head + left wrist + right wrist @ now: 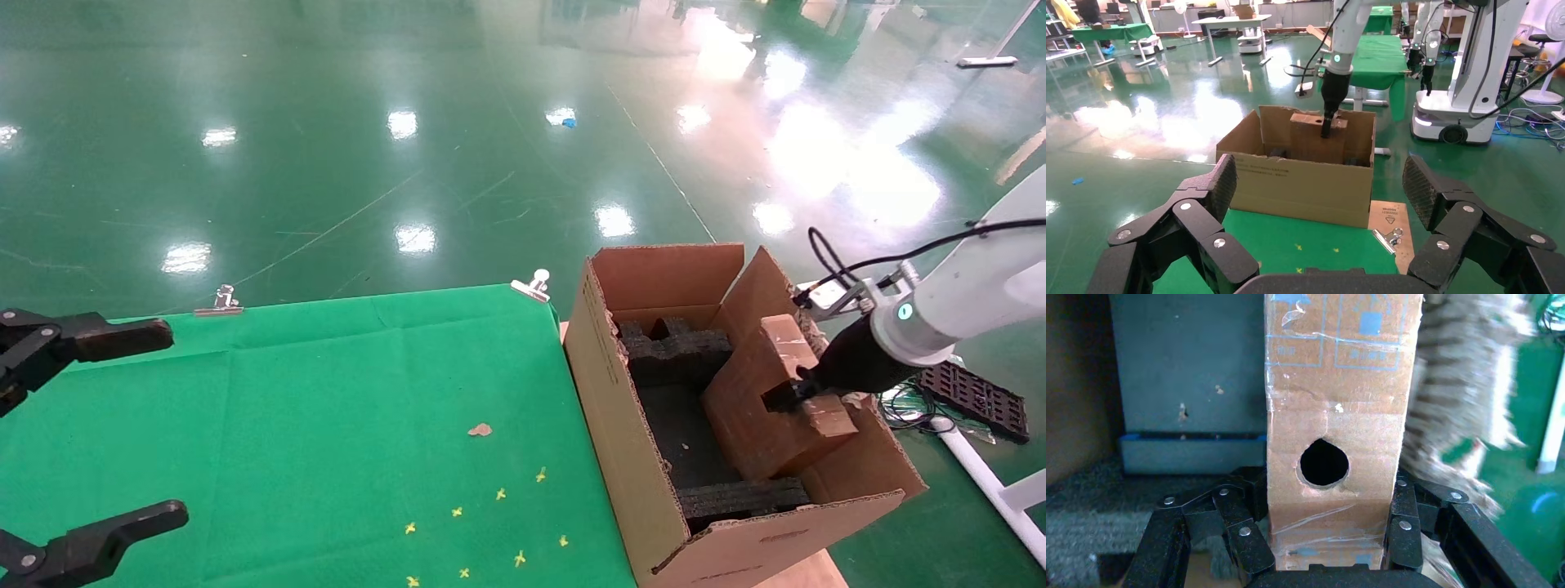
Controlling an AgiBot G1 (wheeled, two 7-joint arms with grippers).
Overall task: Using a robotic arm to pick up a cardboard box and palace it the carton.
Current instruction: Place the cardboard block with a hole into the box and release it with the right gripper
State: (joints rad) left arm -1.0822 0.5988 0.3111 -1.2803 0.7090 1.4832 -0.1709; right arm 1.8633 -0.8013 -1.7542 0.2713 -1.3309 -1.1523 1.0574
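Observation:
The large brown carton (621, 425) stands open at the right end of the green table, with black foam inserts (674, 351) inside. The slim cardboard box (752, 416) sits tilted within the carton, its lower end down between the inserts. My right gripper (788, 396), on the white robotic arm (964, 302), is shut on the box's upper narrow side. In the right wrist view the fingers (1245, 533) press both sides of the cardboard box (1333, 404) just below its round hole. My left gripper (174, 423) hangs open over the table's left end, holding nothing.
The green cloth (327, 392) carries yellow marks (498, 494) and a cardboard scrap (480, 429). Metal clips (219, 302) hold its far edge. The carton's right flap (1462, 386) is ragged. A black tray (972, 396) and cables lie on the floor to the right.

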